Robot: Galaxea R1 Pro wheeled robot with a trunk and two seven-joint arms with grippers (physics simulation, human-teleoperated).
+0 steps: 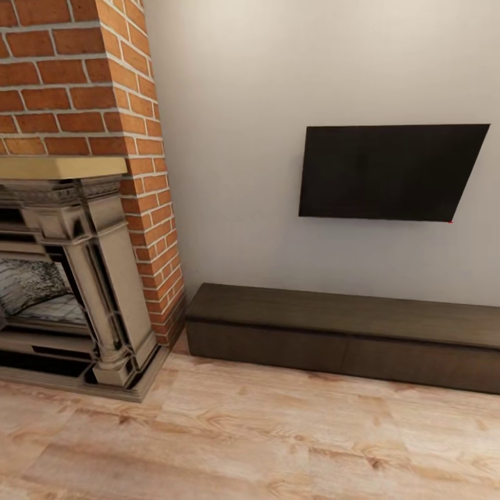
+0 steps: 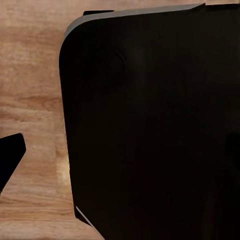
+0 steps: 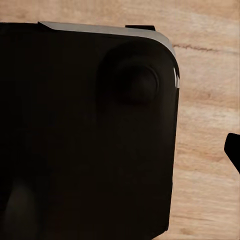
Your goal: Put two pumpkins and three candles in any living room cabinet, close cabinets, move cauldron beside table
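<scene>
The long low dark brown cabinet (image 1: 333, 323) stands against the pale wall in the head view, right of the fireplace, with its drawer fronts flush and closed. The pumpkins, candles and cauldron are out of view. In the left wrist view a black fingertip (image 2: 11, 156) juts in at the picture's edge over the wood floor, beside the robot's black base (image 2: 150, 130). The right wrist view has a similar black fingertip (image 3: 233, 150) next to the same dark base (image 3: 85, 135). I cannot tell how either pair of jaws stands.
A brick chimney (image 1: 132, 160) with a carved stone fireplace (image 1: 90, 278) fills the left of the head view. A dark television (image 1: 389, 172) hangs on the wall above the cabinet. Light wood floor (image 1: 278, 437) stretches across the foreground.
</scene>
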